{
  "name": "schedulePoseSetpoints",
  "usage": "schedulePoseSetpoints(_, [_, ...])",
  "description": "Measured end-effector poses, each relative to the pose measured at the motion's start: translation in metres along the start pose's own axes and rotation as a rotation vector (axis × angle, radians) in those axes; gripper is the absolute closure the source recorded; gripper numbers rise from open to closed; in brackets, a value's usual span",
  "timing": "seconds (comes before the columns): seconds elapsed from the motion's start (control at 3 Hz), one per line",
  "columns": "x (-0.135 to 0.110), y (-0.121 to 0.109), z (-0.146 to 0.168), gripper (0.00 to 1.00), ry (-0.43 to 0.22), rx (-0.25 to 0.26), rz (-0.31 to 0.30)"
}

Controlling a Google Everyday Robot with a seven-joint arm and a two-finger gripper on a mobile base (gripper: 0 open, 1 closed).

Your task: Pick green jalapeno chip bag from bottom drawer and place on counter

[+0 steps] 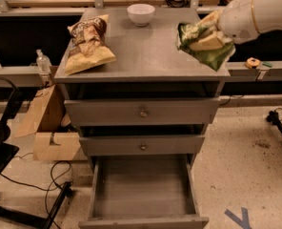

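My gripper (208, 32) comes in from the upper right and is shut on the green jalapeno chip bag (198, 46). It holds the bag just above the right edge of the grey counter (146, 56). The bag hangs crumpled, and its lower corner reaches over the counter's right rim. The bottom drawer (143, 194) is pulled out at the bottom of the view, and nothing shows inside it.
A larger brown-and-yellow chip bag (87, 44) lies on the counter's left side. A white bowl (141, 13) stands at the back middle. Two shallower knobbed drawers (142, 112) are shut. A cardboard box (50, 128) and cables lie on the floor at the left.
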State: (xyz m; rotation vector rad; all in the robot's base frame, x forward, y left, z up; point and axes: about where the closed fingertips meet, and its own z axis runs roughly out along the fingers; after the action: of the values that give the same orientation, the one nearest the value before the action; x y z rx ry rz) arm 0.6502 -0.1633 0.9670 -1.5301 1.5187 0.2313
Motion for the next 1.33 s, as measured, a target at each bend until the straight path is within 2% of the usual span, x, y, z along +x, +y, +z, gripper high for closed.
schedulePoseSetpoints(0.33, [-0.027,-0.040,0.045,1.00,-0.068,-0.022,-0.092])
schedulePoseSetpoints(0.67, [-0.045,-0.081,0.066,1.00,-0.145,0.055,-0.167])
schedulePoseSetpoints(1.0, [-0.039,-0.127,0.083,1.00,-0.200,0.202,-0.183])
schedulePoseSetpoints(1.33, [-0.016,-0.154,0.101,1.00,-0.194,0.280,-0.150])
